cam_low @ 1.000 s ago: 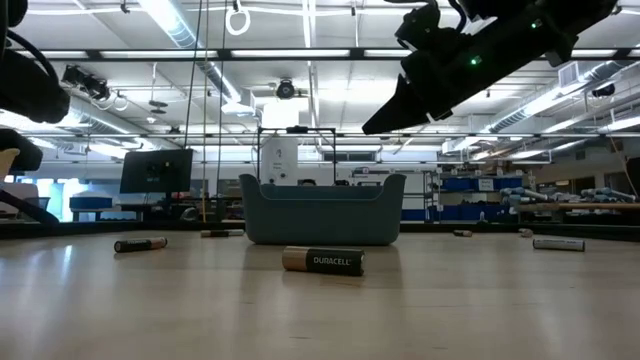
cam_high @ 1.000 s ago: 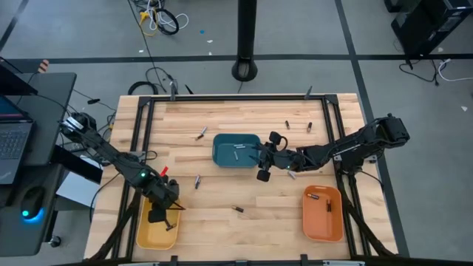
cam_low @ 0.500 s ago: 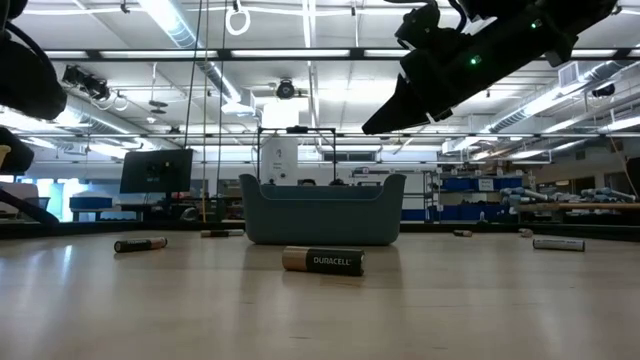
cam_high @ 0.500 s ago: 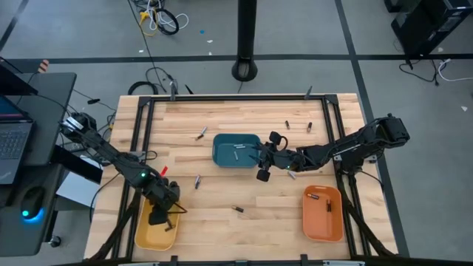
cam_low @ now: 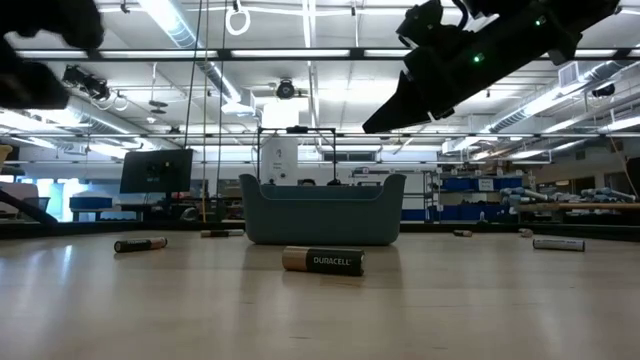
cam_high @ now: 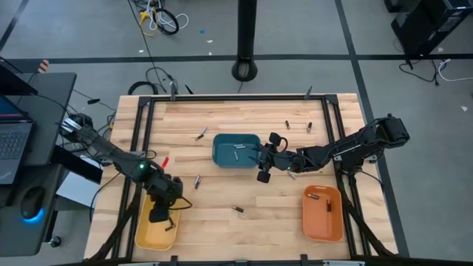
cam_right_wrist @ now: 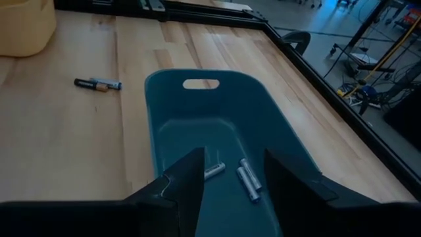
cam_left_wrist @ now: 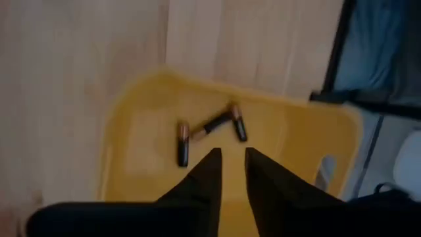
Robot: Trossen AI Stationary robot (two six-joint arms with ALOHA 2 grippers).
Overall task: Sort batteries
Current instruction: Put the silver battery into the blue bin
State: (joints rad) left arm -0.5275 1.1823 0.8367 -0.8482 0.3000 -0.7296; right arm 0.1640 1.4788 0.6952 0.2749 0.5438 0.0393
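My left gripper (cam_left_wrist: 230,155) hovers over the yellow tray (cam_high: 155,230) at the table's near left, its fingers a little apart with nothing between them. Three batteries (cam_left_wrist: 183,141) (cam_left_wrist: 216,122) (cam_left_wrist: 238,125) lie on the yellow tray's floor (cam_left_wrist: 145,131). My right gripper (cam_right_wrist: 233,164) stands open above the right side of the teal tray (cam_high: 235,150) at mid-table, holding nothing. Below it, batteries (cam_right_wrist: 248,181) (cam_right_wrist: 214,171) lie on the teal tray's floor. Loose batteries lie flat on the wood (cam_high: 201,133) (cam_high: 197,181) (cam_high: 237,209).
An orange tray (cam_high: 323,214) at the near right holds two batteries (cam_high: 313,196). More loose batteries lie toward the far right (cam_high: 287,124) (cam_high: 310,125). A black frame (cam_high: 140,125) runs along the table's sides. In the low view a battery (cam_low: 322,261) lies in front of the teal tray (cam_low: 322,208).
My left gripper has risen above the yellow tray and drifted a little toward the table's right; in the low view its dark shape has climbed to the top of the picture. My right gripper has kept still.
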